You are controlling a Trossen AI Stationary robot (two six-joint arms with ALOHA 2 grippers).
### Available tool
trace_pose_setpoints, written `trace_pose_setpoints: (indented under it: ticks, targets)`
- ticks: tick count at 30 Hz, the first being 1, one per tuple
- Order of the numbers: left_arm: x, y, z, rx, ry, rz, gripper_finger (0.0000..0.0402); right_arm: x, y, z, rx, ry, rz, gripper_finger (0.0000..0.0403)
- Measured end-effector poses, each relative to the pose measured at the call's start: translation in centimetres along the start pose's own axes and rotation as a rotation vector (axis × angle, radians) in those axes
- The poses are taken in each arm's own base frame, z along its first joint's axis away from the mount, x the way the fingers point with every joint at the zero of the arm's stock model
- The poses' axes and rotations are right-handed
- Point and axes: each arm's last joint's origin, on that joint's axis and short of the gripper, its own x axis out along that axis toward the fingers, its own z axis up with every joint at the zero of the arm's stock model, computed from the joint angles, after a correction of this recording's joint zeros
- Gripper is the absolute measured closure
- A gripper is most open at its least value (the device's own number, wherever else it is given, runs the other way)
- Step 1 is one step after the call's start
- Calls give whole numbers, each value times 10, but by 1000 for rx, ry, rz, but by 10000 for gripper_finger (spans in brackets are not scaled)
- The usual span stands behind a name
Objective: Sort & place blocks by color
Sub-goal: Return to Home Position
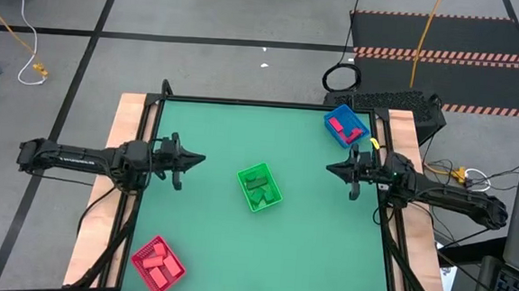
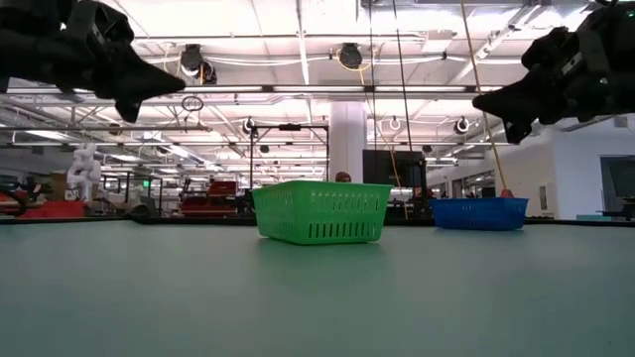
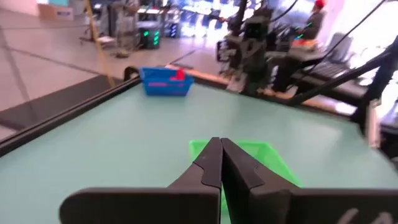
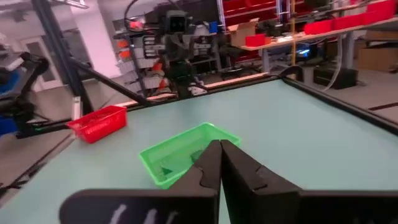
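Observation:
A green bin [image 1: 259,187] in the middle of the green table holds dark green blocks [image 1: 257,192]. Red blocks [image 1: 158,265] lie in the red bin [image 1: 157,265] at the near left corner. More red blocks [image 1: 344,127] lie in the blue bin [image 1: 346,125] at the far right. My left gripper [image 1: 199,159] hovers shut over the table's left side, pointing level at the green bin [image 3: 258,155]. My right gripper [image 1: 331,168] hovers shut over the right side, near the blue bin, also pointing level toward the green bin [image 4: 180,152]. Neither holds anything.
The table [image 1: 209,233] has a raised dark rim. Cables and a keyboard [image 1: 398,102] lie beyond the table's right side. Open table surface lies between the bins.

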Motion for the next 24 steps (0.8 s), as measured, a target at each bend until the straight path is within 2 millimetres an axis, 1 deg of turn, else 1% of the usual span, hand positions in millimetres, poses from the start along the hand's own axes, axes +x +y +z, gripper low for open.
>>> trace_pose_setpoints:
  ticks: [3, 6, 11, 18, 24]
  targets:
    - [-1, -2, -3, 8, 20, 29, 401, -1, -1, -4, -17, 37, -33, 402]
    - [-3, -5, -2, 11, 12, 5, 401, -1, -2, -7, -27, 62, -39, 402]
    - [-9, -7, -2, 46, 9, -26, 401, -3, 0, -4, -18, 36, 0, 403]
    - [-21, -2, -13, 45, -76, -45, 401, -6, 3, -2, -9, 20, 77, 403]
    - [-29, 1, -23, 76, -144, -81, 401, -8, 3, -5, -3, 44, 72, 403]
